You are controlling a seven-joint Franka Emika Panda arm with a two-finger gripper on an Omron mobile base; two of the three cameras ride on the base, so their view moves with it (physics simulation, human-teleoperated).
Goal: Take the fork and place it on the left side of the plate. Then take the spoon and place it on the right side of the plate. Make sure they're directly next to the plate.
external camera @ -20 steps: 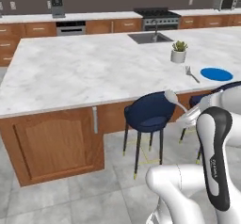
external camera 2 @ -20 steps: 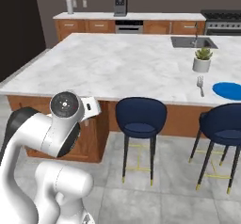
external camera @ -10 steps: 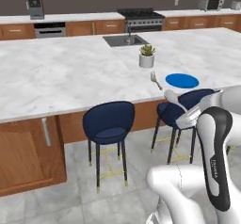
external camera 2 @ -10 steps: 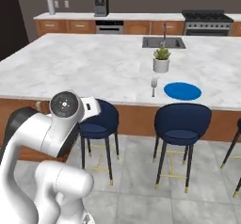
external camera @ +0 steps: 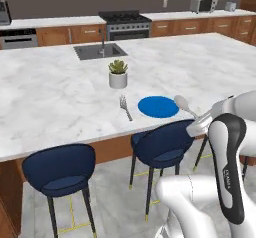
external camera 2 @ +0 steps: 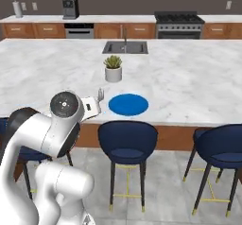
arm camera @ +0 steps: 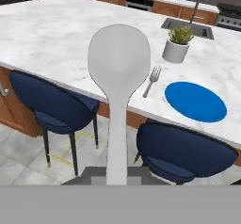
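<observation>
Tool (arm camera: 117,183) is closed on the handle of the small grey metal spoon (arm camera: 118,77), held off the white marble countertop (external camera: 60,97). Slim grey metal fork (external camera: 125,107) lies just left of the flat bright-blue round plate (external camera: 158,106). Recommend carrying the spoon across and lowering it flat, directly beside the plate's right edge.

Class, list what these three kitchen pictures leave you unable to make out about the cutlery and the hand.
- Fork: right base view, the arm's own body covers the handle.
- Spoon: hand view, the handle's lower end runs out of sight at the bottom edge.
- Hand: hand view, the fingers' inner faces stay out of sight against the spoon handle.
</observation>
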